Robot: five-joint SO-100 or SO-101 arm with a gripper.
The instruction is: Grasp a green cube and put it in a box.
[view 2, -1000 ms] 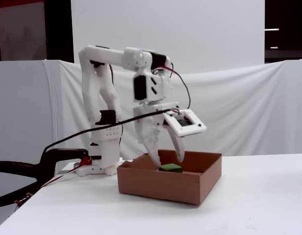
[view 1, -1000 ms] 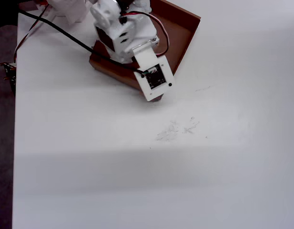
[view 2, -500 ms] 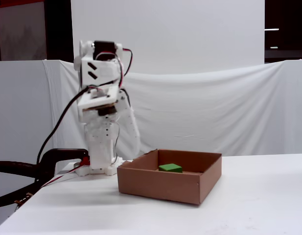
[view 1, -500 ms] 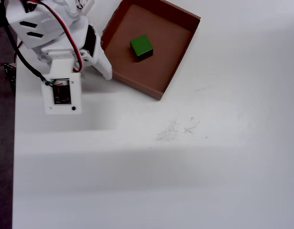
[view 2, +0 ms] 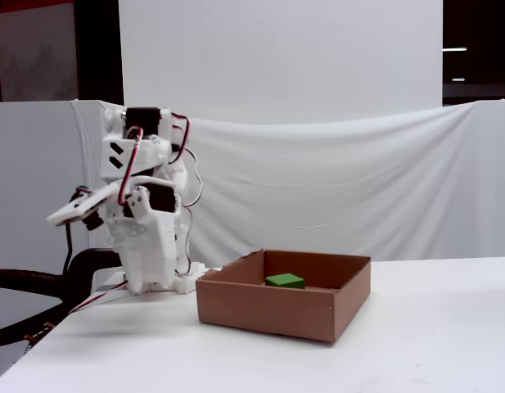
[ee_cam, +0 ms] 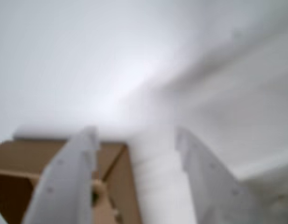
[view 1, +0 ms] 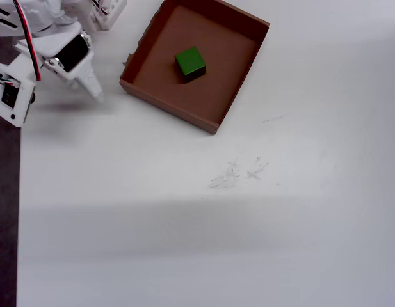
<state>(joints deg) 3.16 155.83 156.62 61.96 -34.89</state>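
Green cube (view 1: pixel 190 62) sits inside the box (view 1: pixel 233 96) near its middle, box on white desk (view 1: pixel 248 211); claw (ee_cam: pixel 134 140) spread and empty, folded back left of box in overhead view, well apart from cube.

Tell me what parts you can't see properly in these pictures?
- Wrist view: everything is blurred; the box is only a brown corner behind the open gripper, and the green cube is not seen.
- Overhead view: the arm is cut off by the top-left edge.
- Fixed view: the box wall hides the green cube sides.
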